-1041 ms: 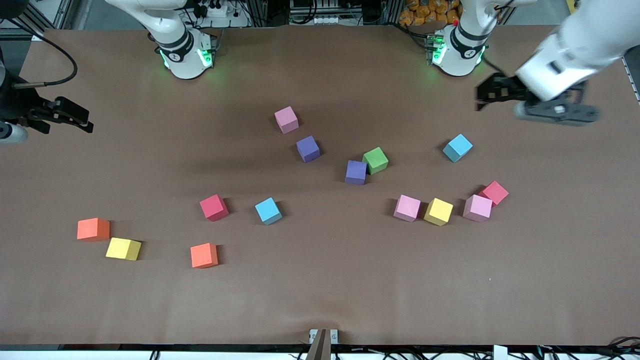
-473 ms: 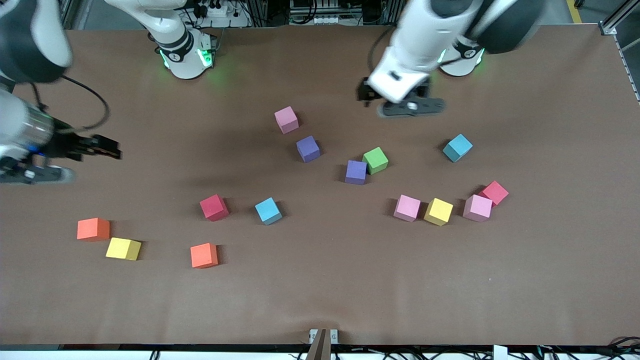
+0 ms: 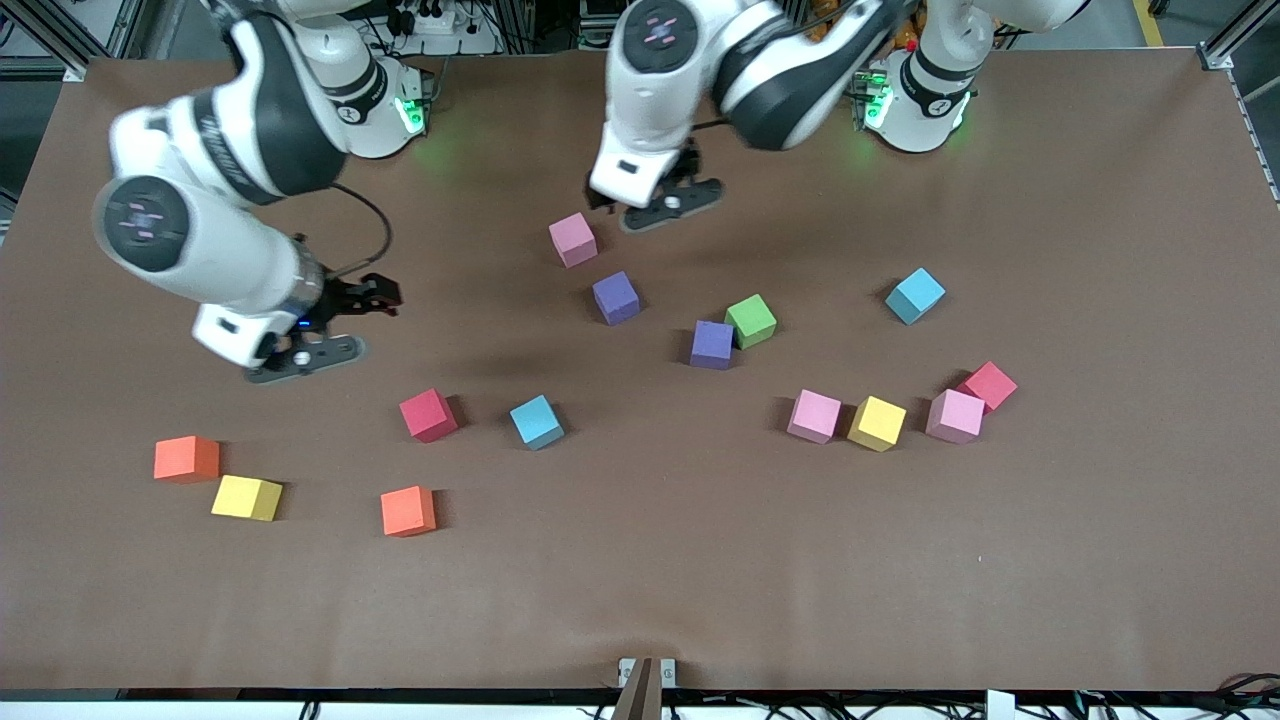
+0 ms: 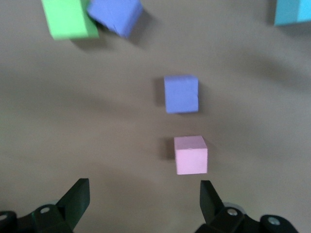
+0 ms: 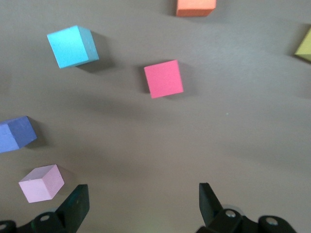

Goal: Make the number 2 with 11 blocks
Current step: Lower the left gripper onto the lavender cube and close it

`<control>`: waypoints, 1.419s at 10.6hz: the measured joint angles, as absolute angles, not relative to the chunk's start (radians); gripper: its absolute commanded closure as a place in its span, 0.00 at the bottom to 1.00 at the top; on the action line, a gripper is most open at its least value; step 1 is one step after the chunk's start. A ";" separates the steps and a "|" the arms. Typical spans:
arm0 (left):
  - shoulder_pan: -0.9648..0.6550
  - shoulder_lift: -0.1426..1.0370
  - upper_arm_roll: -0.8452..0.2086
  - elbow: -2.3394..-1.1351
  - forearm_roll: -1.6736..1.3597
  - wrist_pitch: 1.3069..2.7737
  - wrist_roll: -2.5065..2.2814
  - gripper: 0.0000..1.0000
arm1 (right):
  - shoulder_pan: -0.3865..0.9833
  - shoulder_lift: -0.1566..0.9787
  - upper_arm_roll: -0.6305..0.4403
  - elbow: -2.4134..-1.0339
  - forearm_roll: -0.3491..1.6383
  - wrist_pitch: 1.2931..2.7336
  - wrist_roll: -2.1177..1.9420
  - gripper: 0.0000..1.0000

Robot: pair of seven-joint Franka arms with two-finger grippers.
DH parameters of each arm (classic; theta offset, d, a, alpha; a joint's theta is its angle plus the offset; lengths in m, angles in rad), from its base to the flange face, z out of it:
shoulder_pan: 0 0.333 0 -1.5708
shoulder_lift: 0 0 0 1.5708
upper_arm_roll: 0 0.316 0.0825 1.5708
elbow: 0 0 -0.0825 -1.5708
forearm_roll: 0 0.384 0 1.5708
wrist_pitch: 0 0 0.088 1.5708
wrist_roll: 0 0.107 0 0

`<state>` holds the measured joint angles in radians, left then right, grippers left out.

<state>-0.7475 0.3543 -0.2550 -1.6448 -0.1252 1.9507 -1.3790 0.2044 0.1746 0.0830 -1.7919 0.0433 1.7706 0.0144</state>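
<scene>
Both arms have swung inward over the desk (image 3: 640,600): left gripper (image 3: 655,205), jaws apart, should centre over the pink block (image 3: 573,240) before descending; right gripper (image 3: 330,320), likewise apart and empty, hovers near the red block (image 3: 428,415).

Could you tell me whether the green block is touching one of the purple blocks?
Yes, in the front view the green block sits corner to corner against the purple block with no gap visible between them.

Brown table (image 3: 640,600) strewn with loose foam blocks (image 3: 711,344): pink, purple, green, blue, red, yellow, orange.
</scene>
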 measured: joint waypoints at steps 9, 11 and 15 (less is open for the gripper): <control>-0.907 0.599 -0.243 -1.636 0.003 2.233 -1.608 0.00 | 0.203 0.234 0.075 -1.987 0.043 2.141 -0.008 0.00; -0.916 0.635 -0.242 -1.623 0.025 2.253 -1.608 0.00 | 0.203 0.254 0.075 -1.987 0.043 2.145 -0.010 0.00; -0.929 0.681 -0.242 -1.618 0.026 2.332 -1.608 0.00 | 0.202 0.295 0.074 -1.987 0.039 2.224 -0.017 0.00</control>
<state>-0.9290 0.6812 -0.2417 -1.6179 0.0261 2.3322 -1.6085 0.2016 0.2949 0.0740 -1.9872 0.0389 2.2242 -0.0169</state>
